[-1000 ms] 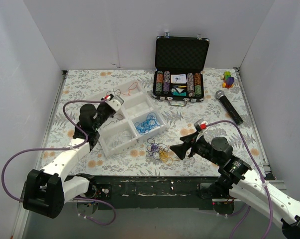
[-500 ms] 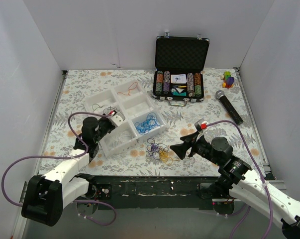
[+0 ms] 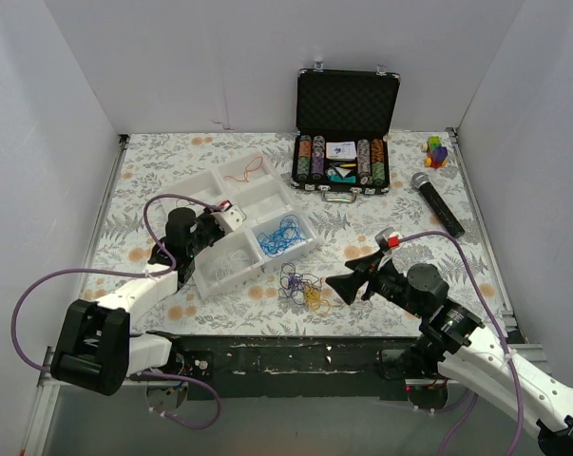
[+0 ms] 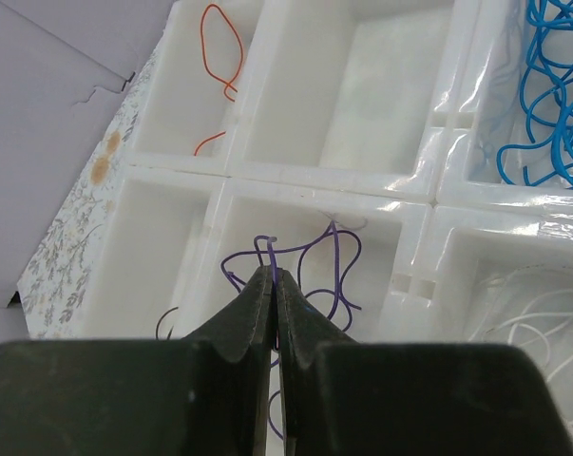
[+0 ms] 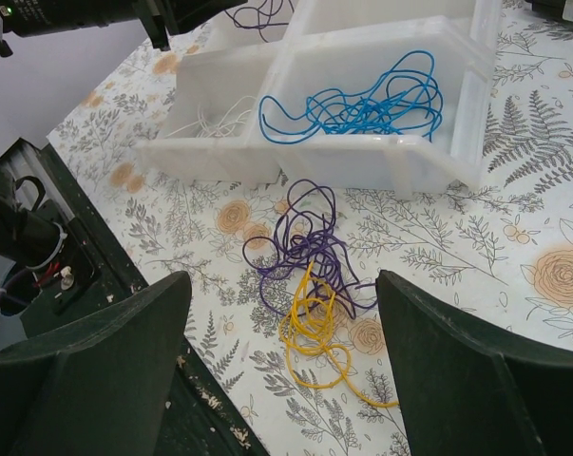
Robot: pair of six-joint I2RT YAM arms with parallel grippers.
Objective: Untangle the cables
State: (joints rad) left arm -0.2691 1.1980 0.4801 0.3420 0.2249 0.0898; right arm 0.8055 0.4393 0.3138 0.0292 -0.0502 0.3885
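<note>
My left gripper hangs over the white compartment tray and is shut on a thin purple cable, whose loops trail into the compartment below. Other compartments hold blue cables, an orange cable and white cables. A tangle of purple and yellow cables lies on the table in front of the tray. My right gripper is open just to the right of the tangle. In the right wrist view the tangle lies between the spread fingers.
An open black case of poker chips stands at the back. A microphone lies to the right and coloured blocks sit at the back right corner. White walls close in the table on three sides.
My left arm has come down over the tray, lowering its shut gripper toward the left side. The right arm has hardly moved.
</note>
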